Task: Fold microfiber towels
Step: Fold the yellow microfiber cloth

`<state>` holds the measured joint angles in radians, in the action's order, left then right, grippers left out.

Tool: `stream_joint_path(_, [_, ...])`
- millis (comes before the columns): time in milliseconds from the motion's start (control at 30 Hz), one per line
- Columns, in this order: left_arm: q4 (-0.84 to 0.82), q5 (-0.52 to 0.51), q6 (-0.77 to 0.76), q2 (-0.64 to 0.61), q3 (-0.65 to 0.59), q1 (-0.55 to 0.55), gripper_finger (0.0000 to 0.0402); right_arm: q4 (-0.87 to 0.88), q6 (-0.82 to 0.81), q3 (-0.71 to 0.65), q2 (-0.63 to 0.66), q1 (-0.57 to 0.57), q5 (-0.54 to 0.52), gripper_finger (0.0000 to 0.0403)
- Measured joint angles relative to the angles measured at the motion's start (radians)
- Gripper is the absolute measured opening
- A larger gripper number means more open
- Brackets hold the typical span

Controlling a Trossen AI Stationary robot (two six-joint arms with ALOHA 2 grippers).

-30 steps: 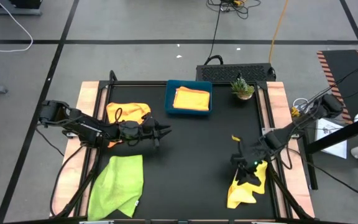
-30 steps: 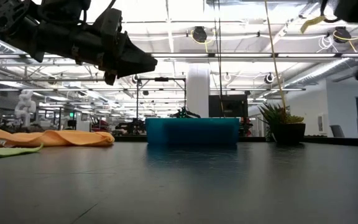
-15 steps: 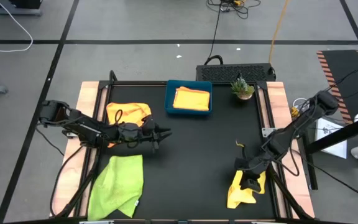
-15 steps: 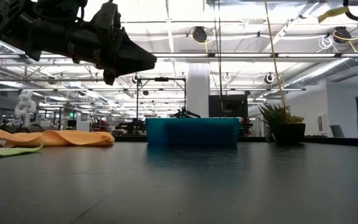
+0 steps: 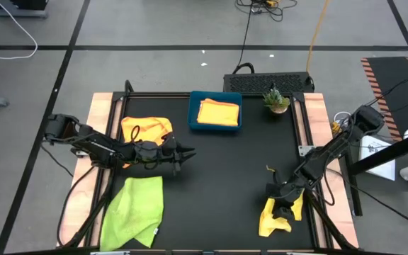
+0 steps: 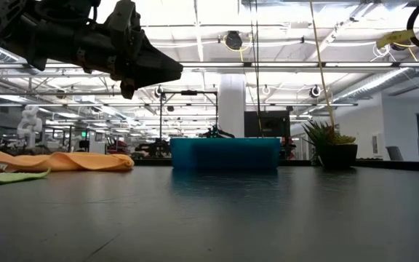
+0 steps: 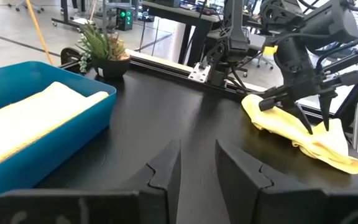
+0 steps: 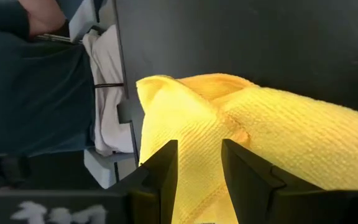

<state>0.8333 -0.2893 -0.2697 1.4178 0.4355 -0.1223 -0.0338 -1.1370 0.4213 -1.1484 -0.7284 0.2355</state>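
Right tool (image 5: 280, 205) poised low over the crumpled yellow towel (image 5: 273, 218) near the worktop's (image 5: 225, 170) right front corner. In the right wrist view its fingers (image 8: 160, 171) stand spread, with nothing between them, and the towel's ridged surface lies directly beneath and ahead. The cloth's long axis runs roughly from the tool toward the front edge, so the bunched folds sit just under the fingertips while the free end trails away from the arm. Judged from this, the coming grasp turns on closing over the raised fold directly below.

Left tool (image 5: 181, 151) hangs above the worktop's middle left, fingers (image 7: 166, 168) apart and empty, well away from the yellow towel; the right arm is plainly nearer. An orange towel (image 5: 146, 129) lies behind the left arm, a lime green towel (image 5: 134, 211) in front of it. The blue tray (image 5: 215, 112) beyond holds a folded orange-yellow towel (image 5: 219, 112).

White characters appear on the right tool's base.
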Motion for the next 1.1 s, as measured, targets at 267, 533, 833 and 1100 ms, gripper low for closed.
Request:
stream_joint_path(267, [0.000, -0.021, -0.005, 0.000, 0.000, 0.000, 0.0099, 0.034, 0.101, 0.000, 0.038, 0.046, -0.030, 0.0114])
stream_joint_path(533, [0.000, -0.023, -0.006, 0.000, 0.000, 0.000, 0.0099, 0.203, 0.121, 0.000, 0.138, 0.086, -0.050, 0.0114])
stream_joint_path(833, [0.000, -0.027, -0.006, 0.000, 0.000, 0.000, 0.0099, 0.286, 0.105, 0.000, 0.235, 0.087, -0.051, 0.0114])
stream_joint_path(1100, [-0.018, -0.027, -0.021, 0.000, 0.000, -0.005, 0.0099, 0.204, 0.101, 0.000, 0.117, 0.032, -0.051, 0.0114])
